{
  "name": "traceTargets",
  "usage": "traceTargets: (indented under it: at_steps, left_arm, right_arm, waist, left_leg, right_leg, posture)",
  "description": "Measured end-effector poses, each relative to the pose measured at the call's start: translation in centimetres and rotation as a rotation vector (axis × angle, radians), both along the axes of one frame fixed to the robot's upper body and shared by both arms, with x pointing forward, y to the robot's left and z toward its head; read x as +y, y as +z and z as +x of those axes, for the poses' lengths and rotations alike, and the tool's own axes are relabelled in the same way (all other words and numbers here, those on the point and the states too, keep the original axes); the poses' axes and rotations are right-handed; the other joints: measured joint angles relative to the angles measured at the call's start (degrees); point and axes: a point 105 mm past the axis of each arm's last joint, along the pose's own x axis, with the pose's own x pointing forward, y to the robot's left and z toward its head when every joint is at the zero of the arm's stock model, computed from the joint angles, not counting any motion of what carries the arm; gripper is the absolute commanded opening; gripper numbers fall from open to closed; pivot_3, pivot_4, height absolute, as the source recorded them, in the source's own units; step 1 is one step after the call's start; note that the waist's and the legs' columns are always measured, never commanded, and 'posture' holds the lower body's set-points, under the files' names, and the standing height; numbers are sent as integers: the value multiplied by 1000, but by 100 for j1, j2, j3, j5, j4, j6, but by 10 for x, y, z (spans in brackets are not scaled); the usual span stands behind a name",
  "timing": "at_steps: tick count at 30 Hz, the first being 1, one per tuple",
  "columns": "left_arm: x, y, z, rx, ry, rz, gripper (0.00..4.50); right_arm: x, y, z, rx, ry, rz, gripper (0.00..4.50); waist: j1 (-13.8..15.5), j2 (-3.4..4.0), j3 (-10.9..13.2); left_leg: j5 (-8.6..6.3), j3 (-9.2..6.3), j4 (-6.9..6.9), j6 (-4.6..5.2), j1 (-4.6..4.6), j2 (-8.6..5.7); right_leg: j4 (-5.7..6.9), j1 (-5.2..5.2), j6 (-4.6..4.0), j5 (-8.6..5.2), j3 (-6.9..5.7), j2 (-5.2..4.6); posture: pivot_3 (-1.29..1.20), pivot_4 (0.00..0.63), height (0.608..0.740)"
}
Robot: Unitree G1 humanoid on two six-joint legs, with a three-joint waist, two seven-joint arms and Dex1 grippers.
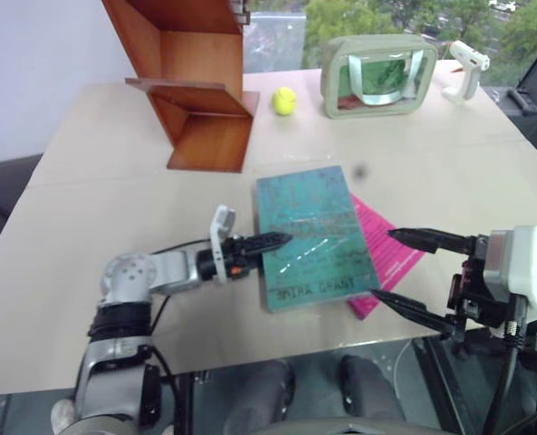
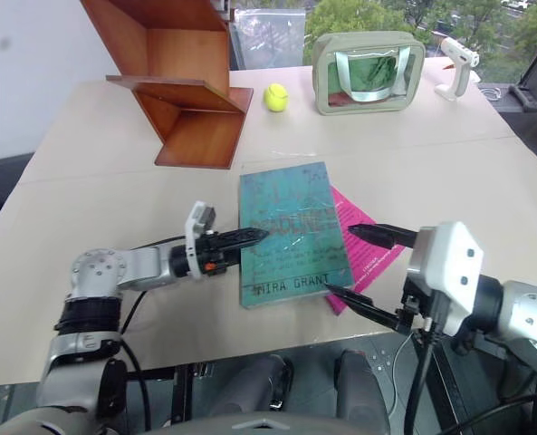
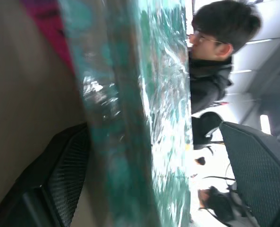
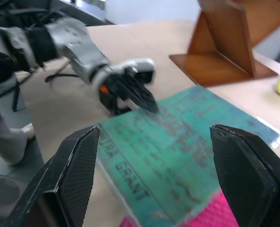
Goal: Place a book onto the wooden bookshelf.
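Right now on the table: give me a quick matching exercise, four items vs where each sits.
Items:
1. teal book
2. pink book
3. tennis ball
4. white glue gun

Places:
A. between the wooden bookshelf and the green bag
B. far corner, right of the green bag
C. partly under another book
D. flat, between the left hand and the right hand

Pairs: 1-D, 2-C, 3-A, 4-B
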Motion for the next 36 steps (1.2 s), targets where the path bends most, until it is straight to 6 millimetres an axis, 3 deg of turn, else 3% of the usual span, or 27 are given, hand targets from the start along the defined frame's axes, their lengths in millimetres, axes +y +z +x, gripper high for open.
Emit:
traceTargets:
  at_steps: [3, 10, 11, 17, 19, 22, 24, 25, 26, 29, 30, 31, 33, 36]
  left_arm:
    - [-6, -2, 2, 24, -16, -6, 3638]
    - [-5, 3, -1, 53, -42, -54, 199]
    - [-3, 5, -2, 54, -44, -64, 48]
    - [23, 25, -11, 26, -61, -71, 48]
    - [32, 41, -13, -30, -64, -80, 48]
    - [31, 93, -9, -249, -91, -71, 48]
    - [21, 138, -7, -527, -84, 5, 48]
    - [17, 151, -6, -618, -77, 32, 48]
    - [8, 172, 1, -832, -47, 135, 48]
    - [-7, 203, 16, -1346, -14, 437, 48]
    - [-15, 217, 24, -1642, -25, 590, 48]
    - [-19, 224, 28, -1783, -37, 668, 48]
    - [-23, 236, 41, -2001, -55, 840, 48]
    - [-9, 260, 67, -2190, -29, 1107, 48]
  right_arm:
    - [3, -1, 2, -13, 6, -15, 3891]
    - [3, -3, 7, -19, -10, -31, 3891]
    - [3, -4, 8, -20, -12, -34, 3891]
    - [3, -4, 14, -47, -21, -32, 3891]
    - [2, -3, 16, -57, -30, -26, 3891]
    - [0, 2, 22, -81, -36, 0, 3891]
    - [-2, 5, 25, -93, -36, 19, 3891]
    - [-2, 6, 26, -95, -38, 23, 3891]
    - [-4, 7, 28, -101, -46, 28, 3891]
    - [-7, 11, 34, -127, -59, 29, 3891]
    - [-8, 11, 37, -132, -63, 30, 3891]
    - [-7, 12, 38, -137, -59, 32, 3891]
    - [-5, 13, 40, -149, -47, 34, 3891]
    - [-4, 14, 42, -168, -48, 37, 3891]
  waist:
    - [-1, -1, -1]
    - [-6, -1, -1]
    - [-7, -1, -1]
    - [-15, -2, 0]
    - [-12, -2, 0]
    - [41, -11, 5]
    - [45, -17, 8]
    - [45, -16, 8]
    - [43, -17, 8]
    - [31, -12, 6]
    - [28, -12, 6]
    - [25, -12, 6]
    - [18, -13, 8]
    - [-10, -17, 15]
  left_leg:
    - [0, -1, 8, 2, -3, -1]
    - [0, -2, 10, 2, -3, -1]
    - [0, -2, 10, 2, -3, -1]
    - [-1, -3, 13, 1, -4, 0]
    - [-1, -4, 17, 1, -8, -1]
    - [-4, -18, 31, -5, -21, -5]
    - [-13, -12, 31, -21, -21, -7]
    - [-14, -8, 28, -23, -19, -7]
    - [-14, -5, 28, -23, -20, -8]
    - [-15, 12, 17, -24, -13, -7]
    - [-14, 14, 15, -24, -14, -5]
    - [-14, 12, 15, -24, -16, -2]
    - [-11, 9, 15, -17, -20, 2]
    - [-1, 7, 14, 4, -29, 4]
  right_leg:
    - [0, 1, 0, 0, -1, 0]
    - [2, 1, 0, 0, -1, 1]
    - [3, 0, 0, 0, -1, 1]
    - [7, -3, 0, 0, -1, 4]
    - [7, -4, 0, 0, -2, 3]
    - [5, -3, -5, 5, -20, -1]
    - [1, 1, -10, 8, -18, -6]
    - [-1, 1, -10, 8, -14, -8]
    - [-1, 1, -11, 8, -13, -8]
    - [-8, 2, -16, 11, -1, -15]
    - [-11, 1, -20, 14, 1, -15]
    - [-18, 1, -23, 16, 0, -13]
    - [-20, -2, -23, 17, -2, -11]
    - [-21, -14, -22, 17, -2, 0]
  posture:
    - [0, 150, 740]
    - [0, 150, 740]
    - [0, 150, 740]
    - [0, 150, 740]
    - [0, 150, 740]
    - [0, 150, 740]
    - [0, 150, 740]
    - [0, 150, 740]
    - [0, 150, 740]
    - [0, 150, 740]
    - [0, 150, 740]
    - [0, 150, 740]
    - [0, 150, 740]
    - [0, 150, 740]
